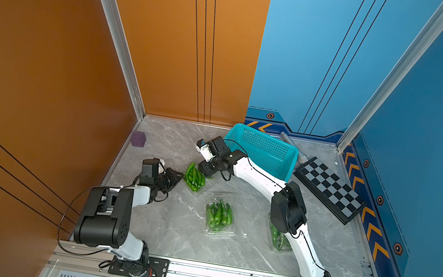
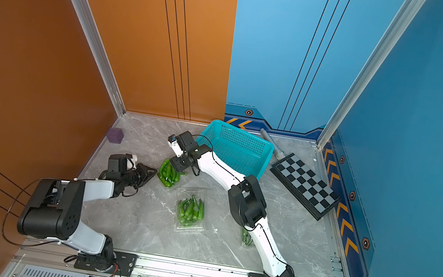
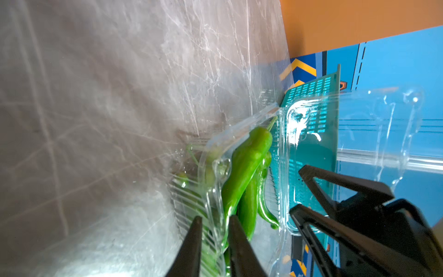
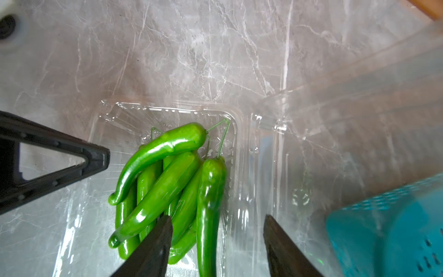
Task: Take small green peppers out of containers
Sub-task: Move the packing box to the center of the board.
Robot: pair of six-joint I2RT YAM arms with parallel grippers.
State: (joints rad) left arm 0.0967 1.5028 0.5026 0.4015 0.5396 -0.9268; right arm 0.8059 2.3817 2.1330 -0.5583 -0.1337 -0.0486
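1. Our left claw (image 3: pixel 214 217) sits narrow astride the wall of the clamshell tray (image 3: pixel 215 148); we can't tell if it pinches.
2. Our right claw (image 4: pixel 218 215) gapes wide over green peppers (image 4: pixel 167 182) inside it, lower centre.

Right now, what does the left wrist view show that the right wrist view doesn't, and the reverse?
Left wrist only: the blue wall with yellow chevrons; the left pincer astride the near edge of the clear plastic clamshell container; the raised lid in sharp outline.
Right wrist only: the slim glossy green peppers as a whole pile from above, stems included; the right pincer open over them.
Both: that opened container, some peppers, the teal perforated plastic basket, the grey marbled table.
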